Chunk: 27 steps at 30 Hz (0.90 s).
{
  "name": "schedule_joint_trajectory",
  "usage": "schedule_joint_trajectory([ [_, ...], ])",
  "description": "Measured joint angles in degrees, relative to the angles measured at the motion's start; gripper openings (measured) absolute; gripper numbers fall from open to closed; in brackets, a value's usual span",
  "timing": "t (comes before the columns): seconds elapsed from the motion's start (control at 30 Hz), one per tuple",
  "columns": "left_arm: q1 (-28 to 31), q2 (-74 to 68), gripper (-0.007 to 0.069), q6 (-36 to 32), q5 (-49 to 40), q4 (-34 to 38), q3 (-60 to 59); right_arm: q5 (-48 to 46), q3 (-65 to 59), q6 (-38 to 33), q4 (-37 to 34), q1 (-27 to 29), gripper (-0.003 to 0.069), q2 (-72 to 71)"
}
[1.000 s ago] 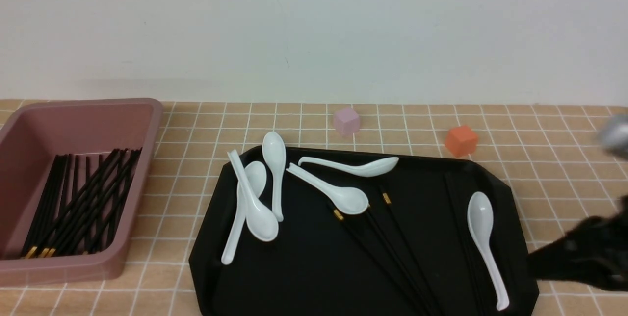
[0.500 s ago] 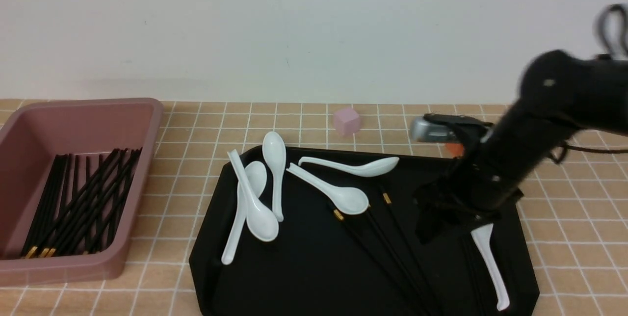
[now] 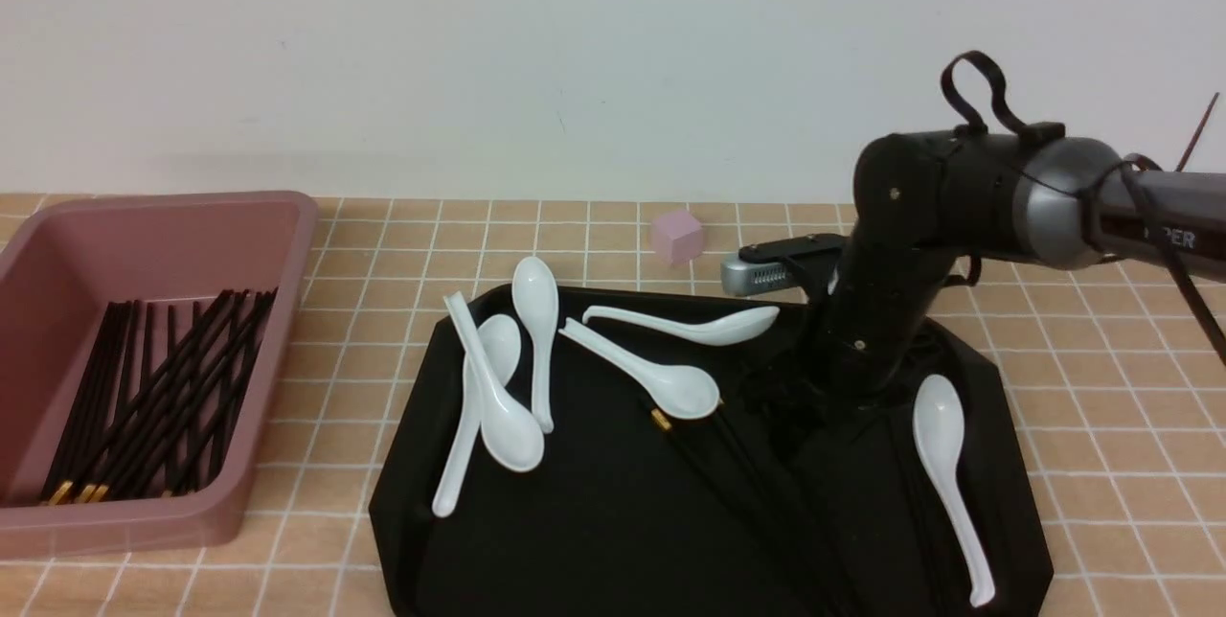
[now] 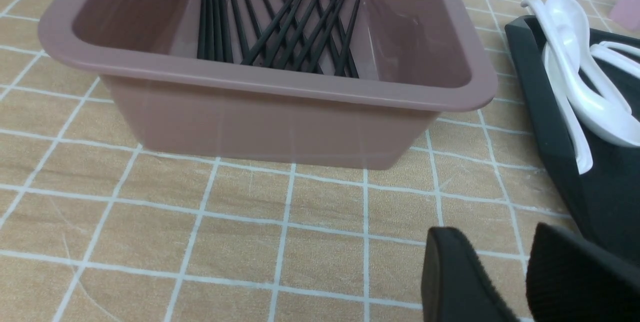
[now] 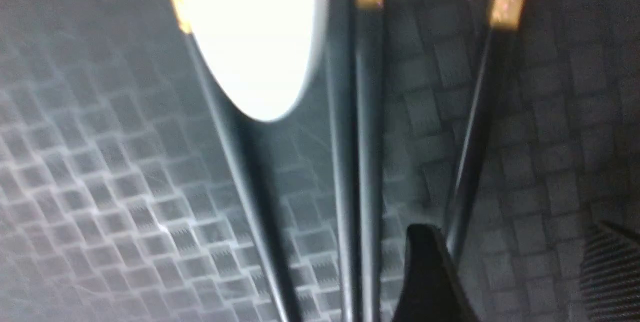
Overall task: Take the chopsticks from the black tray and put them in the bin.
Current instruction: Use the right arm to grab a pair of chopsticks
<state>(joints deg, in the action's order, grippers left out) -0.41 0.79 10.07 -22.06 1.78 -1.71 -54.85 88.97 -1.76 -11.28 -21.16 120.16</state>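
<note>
The front view looks forward from the robot's own side, between its two arms, and angles down over the bin (image 3: pixel 158 521) and most of the black tray (image 3: pixel 575 521), with the pale wall (image 3: pixel 594 61) beyond; it stands farthest back of the three. The left wrist camera looks down at a slant from much nearer, across the tiled table (image 4: pixel 240 187) into the bin, and shares with the front view that bin and the tray's edge with its spoons (image 4: pixel 575 72). Closest of all, the right wrist camera faces down onto the tray's floor, sharing chopsticks (image 5: pixel 370 162) with the front view
</note>
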Motion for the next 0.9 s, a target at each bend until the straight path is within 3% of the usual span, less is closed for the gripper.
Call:
schedule_joint_trajectory([
  [0.27, 0.00, 0.00, 0.0239, 0.00, 0.00, 0.00, 0.00, 2.52, 0.00, 0.36, 0.06, -2.83, 0.0424, 0.00],
  [0.57, 0.00, 0.00, 0.0239, 0.00, 0.00, 0.00, 0.00, 3.43, 0.06, 2.90, 4.69, -3.07, 0.0432, 0.85],
  [0.9, 0.00, 0.00, 0.0239, 0.00, 0.00, 0.00, 0.00, 3.31, 0.64, 4.59, 4.68, -3.07, 0.0432, 1.97],
])
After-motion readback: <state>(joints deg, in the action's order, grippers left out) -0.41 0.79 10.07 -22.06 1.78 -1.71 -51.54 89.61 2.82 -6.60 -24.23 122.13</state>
